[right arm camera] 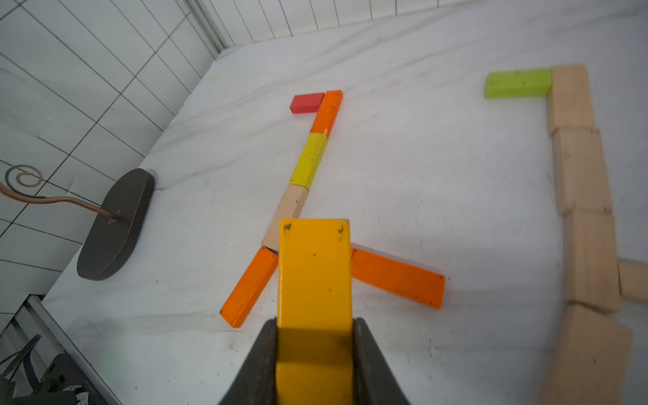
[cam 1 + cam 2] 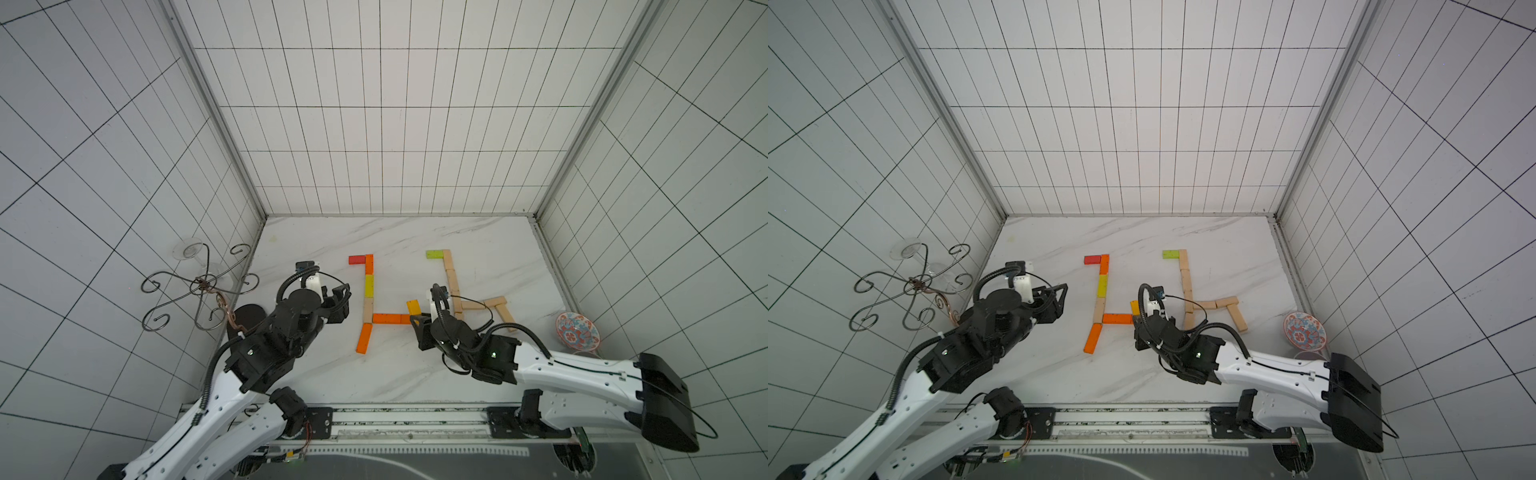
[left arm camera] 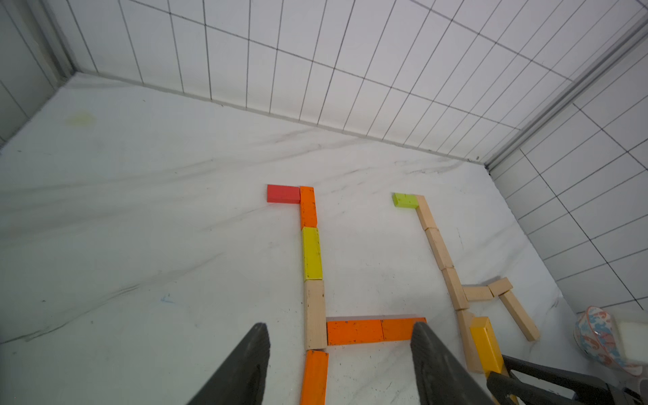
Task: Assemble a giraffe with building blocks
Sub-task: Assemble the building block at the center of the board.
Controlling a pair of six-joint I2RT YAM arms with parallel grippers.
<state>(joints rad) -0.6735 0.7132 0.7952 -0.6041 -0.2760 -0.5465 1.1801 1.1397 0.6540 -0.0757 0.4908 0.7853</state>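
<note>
Enclosure: white tiled walls [image 2: 374,124] around a marble table [image 2: 395,374].
Wooden giraffe: complete flat figure [image 2: 453,282], just beyond the right wrist.
Coloured giraffe: flat figure [image 2: 368,291] between the two hands; head, neck, orange body bar [image 2: 390,318] and one sloping leg [image 2: 364,338] are laid. The rear leg appears to be missing.
Right gripper: [image 1: 314,336] clamped across the width of the yellow block [image 1: 314,266].
Left gripper: [image 3: 339,326] about half open and empty, on the neck side of the figure.
Yellow block: long axis runs straight out from the fingertips.
Key relation: the body bar's free end [image 1: 434,291] lies just beside the held block. The right arm is nearer. Judged, the block needs turning to slope back from that end.
Obscured: clearance under the block cannot be told. The right arm covers part of the wooden giraffe in both top views.
</note>
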